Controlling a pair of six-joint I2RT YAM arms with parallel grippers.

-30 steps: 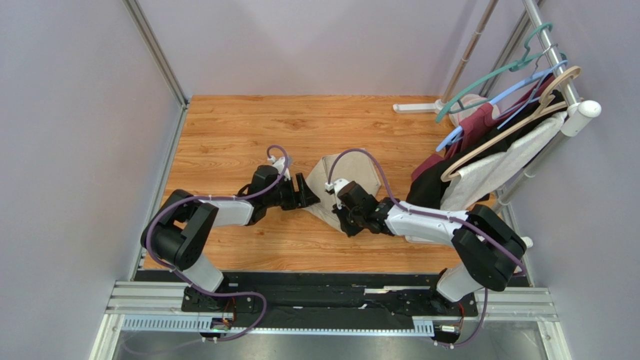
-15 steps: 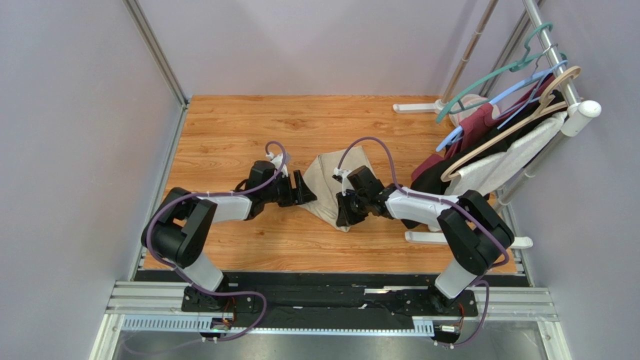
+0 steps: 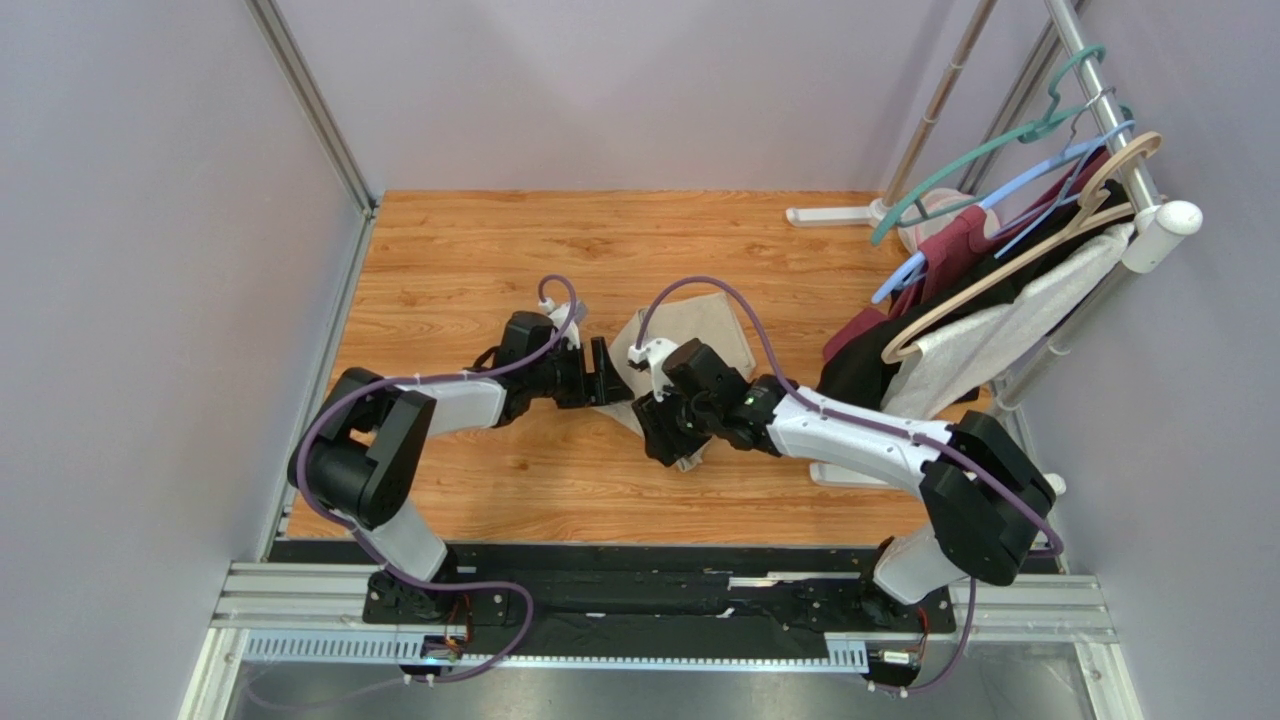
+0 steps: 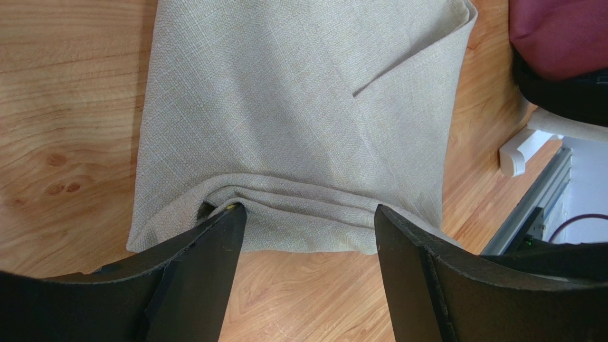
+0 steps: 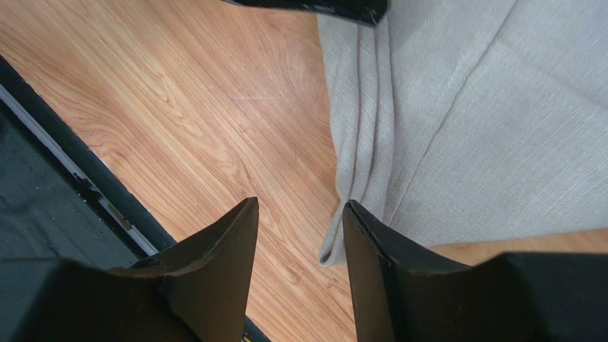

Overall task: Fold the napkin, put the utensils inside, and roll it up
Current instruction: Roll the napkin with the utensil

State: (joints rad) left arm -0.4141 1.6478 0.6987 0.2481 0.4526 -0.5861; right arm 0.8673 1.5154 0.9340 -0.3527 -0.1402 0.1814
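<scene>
Top external view: folded napkin (image 3: 699, 323) at the centre of the table (image 3: 451, 255), left gripper (image 4: 308, 211) spread wide astride its bunched edge; right gripper (image 5: 300, 204), shifted leftward since the previous frame, now parted and empty above one corner.

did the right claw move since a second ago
Yes. The right claw has shifted left, farther from the clothes rack.

From above, the right hand (image 3: 666, 431) and its arm cover the near half of the napkin (image 3: 699, 321), hiding its folds there. In both wrist views the cloth runs off the picture's edge. A dark speck (image 4: 206, 211) beside the left hand's (image 4: 308, 214) finger is too small to name.
</scene>
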